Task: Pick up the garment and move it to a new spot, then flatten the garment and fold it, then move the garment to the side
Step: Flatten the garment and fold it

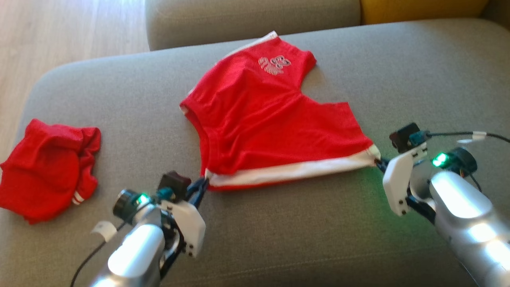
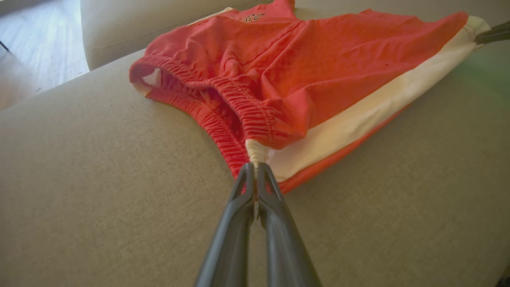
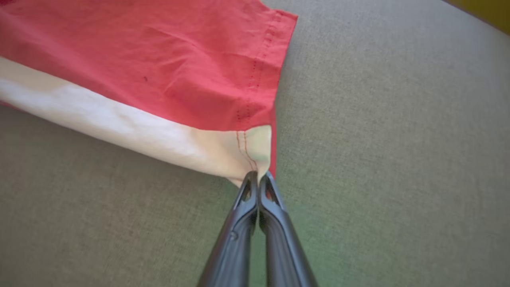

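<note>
Flatten step, I'd say. Red shorts (image 1: 271, 115) lie mid sofa cushion (image 1: 318, 239), nearer its back edge. Left claw (image 1: 202, 184) pinches waistband end of white stripe (image 1: 295, 171), right claw (image 1: 379, 162) pinches hem end. Next, prob.: pull apart evenly, lay flat, then fold.

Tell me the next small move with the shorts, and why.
Probably drag both corners gently toward the robot to flatten the shorts: left gripper pinches the waistband end, right gripper the hem end, yet the far fabric lies wrinkled.
</note>
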Robot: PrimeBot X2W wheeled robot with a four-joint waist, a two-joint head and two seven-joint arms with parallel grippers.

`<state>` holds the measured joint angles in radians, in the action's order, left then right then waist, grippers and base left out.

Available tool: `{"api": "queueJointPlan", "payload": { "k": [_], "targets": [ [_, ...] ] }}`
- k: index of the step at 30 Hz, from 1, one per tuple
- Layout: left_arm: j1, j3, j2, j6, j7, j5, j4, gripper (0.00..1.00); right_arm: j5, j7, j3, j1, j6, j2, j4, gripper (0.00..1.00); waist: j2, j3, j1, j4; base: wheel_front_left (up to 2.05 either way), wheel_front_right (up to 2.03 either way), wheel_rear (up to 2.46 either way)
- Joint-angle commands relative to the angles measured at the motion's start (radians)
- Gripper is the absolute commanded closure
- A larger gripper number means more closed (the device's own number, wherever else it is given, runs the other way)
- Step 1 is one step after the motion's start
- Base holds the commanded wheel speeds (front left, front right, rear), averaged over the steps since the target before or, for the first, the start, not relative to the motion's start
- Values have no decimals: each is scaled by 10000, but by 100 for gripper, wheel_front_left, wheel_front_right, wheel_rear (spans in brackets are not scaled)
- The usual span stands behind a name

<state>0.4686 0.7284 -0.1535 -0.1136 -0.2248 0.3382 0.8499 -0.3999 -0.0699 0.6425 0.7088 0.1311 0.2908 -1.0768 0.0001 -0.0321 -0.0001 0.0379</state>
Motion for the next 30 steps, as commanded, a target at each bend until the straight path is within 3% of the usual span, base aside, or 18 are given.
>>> {"api": "queueJointPlan", "payload": {
  "k": [1, 14, 23, 26, 30],
  "targets": [
    [114, -222, -324, 13, 93, 98, -357, 100, -406, -251, 348, -103, -4, 409, 602, 100, -1, 160, 1, -34, 0, 0, 0],
    [-1748, 430, -835, -86, 1241, 601, -2394, 100, -2957, -2578, 1763, -1465, -4, 3103, 4311, 100, -1, 830, 1, -192, 0, 0, 0],
    [-3347, 612, -1511, 102, 2203, 1119, -4812, 100, -3998, -4122, 1392, -2798, -4, 5083, 6818, 100, -1, 1091, 1, -292, 0, 0, 0],
    [-3664, 522, -1704, 201, 2493, 1385, -5653, 100, -4133, -4265, 803, -3085, -4, 5351, 7429, 100, -1, 1054, 1, -319, 0, 0, 0],
    [-3635, 91, -1723, 415, 2791, 1915, -6686, 100, -3908, -4339, -138, -2995, -4, 5131, 7968, 100, -1, 859, 1, -418, 0, 0, 0]
  ]
}}
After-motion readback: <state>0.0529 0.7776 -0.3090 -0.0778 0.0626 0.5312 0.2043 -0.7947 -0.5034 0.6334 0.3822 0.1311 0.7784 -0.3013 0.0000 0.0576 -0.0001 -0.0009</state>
